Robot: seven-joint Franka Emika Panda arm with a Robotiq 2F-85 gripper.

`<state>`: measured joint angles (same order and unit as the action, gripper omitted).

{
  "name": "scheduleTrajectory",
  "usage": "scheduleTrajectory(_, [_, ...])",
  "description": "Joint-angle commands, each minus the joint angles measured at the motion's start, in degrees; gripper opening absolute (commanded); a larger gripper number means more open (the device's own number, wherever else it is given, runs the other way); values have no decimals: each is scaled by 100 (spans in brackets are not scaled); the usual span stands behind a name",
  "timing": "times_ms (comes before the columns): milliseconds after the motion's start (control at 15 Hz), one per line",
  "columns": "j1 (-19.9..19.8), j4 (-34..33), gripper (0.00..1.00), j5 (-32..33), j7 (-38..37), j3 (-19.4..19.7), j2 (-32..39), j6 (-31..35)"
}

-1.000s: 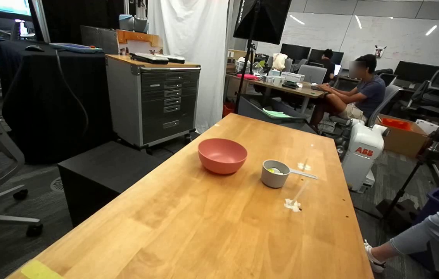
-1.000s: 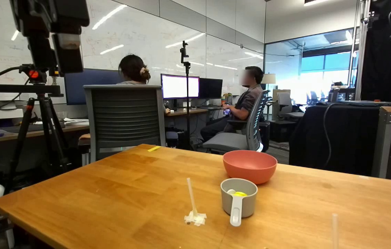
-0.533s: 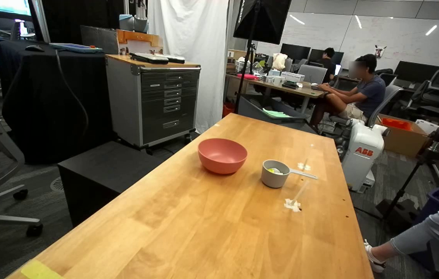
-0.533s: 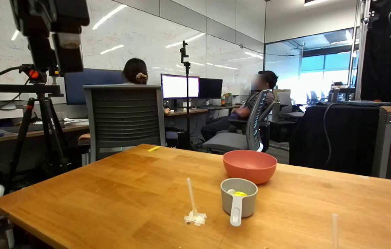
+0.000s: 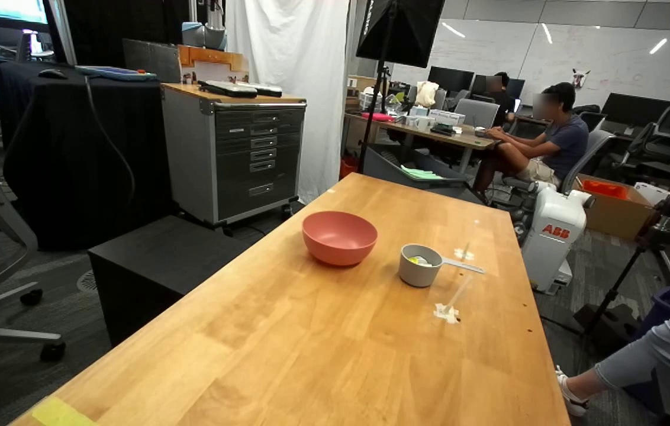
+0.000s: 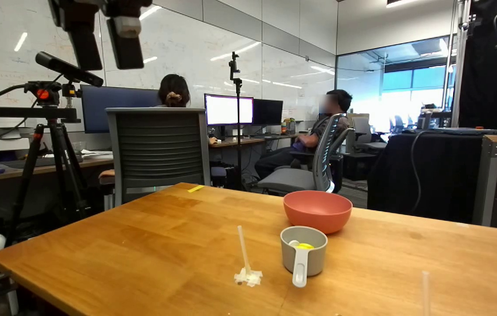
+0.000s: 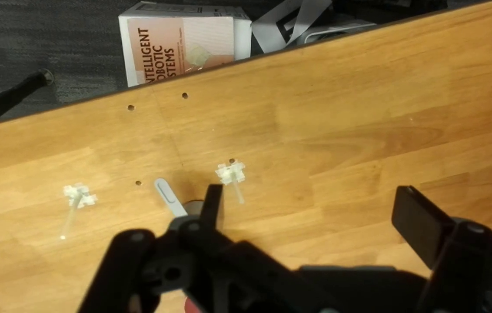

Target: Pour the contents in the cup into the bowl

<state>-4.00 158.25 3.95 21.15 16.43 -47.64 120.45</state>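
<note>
I'm in a robotics lab — a machine marked ABB, a scribbled whiteboard, a tripod and monitors show it.

There is one bowl, one cup, one wooden table and two thin rods.

In an exterior view I see the bench as smooth wood with a soft sheen. The bowl looks like matt plastic; so does the measuring cup at its four o'clock. At the measuring cup's five o'clock, the tape looks crinkled and papery.
</note>
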Motion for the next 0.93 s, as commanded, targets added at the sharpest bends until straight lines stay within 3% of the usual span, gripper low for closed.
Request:
scheduleTrajectory(0, [43,-418,100,-58,97,38,519,233])
scheduleTrajectory(533, [395,-1825,100,-361,795,220,1905,381])
scheduleTrajectory(867, [658,-3040,100,-839,2129,487,2992,199])
